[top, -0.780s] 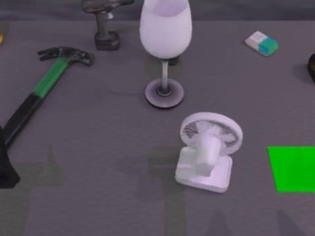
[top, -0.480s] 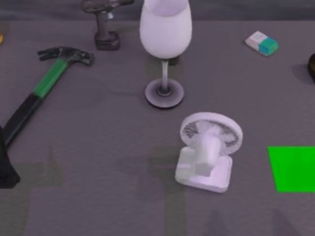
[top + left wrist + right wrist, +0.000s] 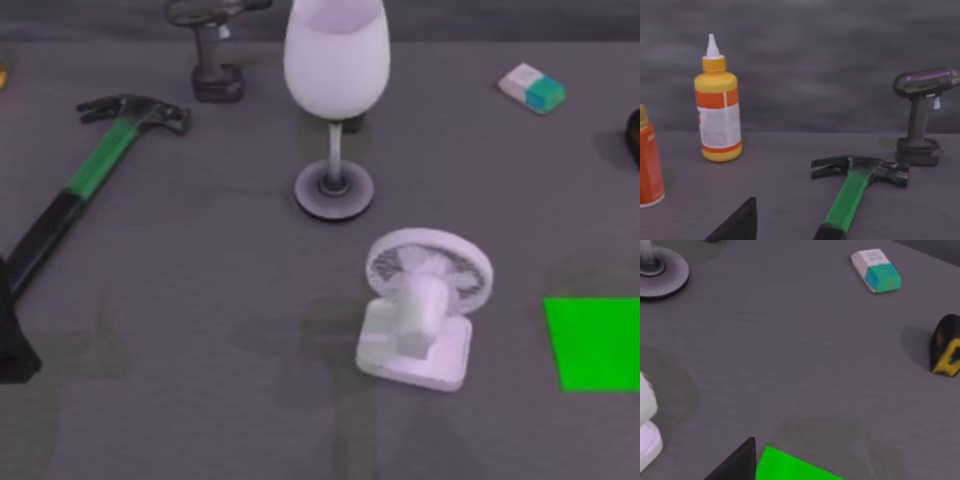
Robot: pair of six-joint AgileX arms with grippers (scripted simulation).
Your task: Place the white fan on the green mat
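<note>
The white fan (image 3: 420, 310) stands upright on its square base near the middle of the table, untouched. Its edge (image 3: 647, 430) also shows in the right wrist view. The green mat (image 3: 595, 342) lies flat at the table's right edge, a short way right of the fan. My right gripper is out of the top view. In its wrist view one dark fingertip (image 3: 740, 462) hangs over the table just beside the green mat (image 3: 790, 467), with nothing held. My left gripper (image 3: 12, 335) sits parked at the far left, next to the hammer's handle, open and empty.
A tall wine glass (image 3: 335, 60) stands behind the fan. A green-handled hammer (image 3: 100, 165) lies at the left, a drill (image 3: 215, 50) at the back. A white and teal box (image 3: 533, 88) and a tape measure (image 3: 946, 347) lie back right. Two bottles (image 3: 718, 100) stand far left.
The arm shadow at the lower right has left the front edge and now falls just behind the mat. The left arm's dark part has not shifted. Fan and mat have not moved.
</note>
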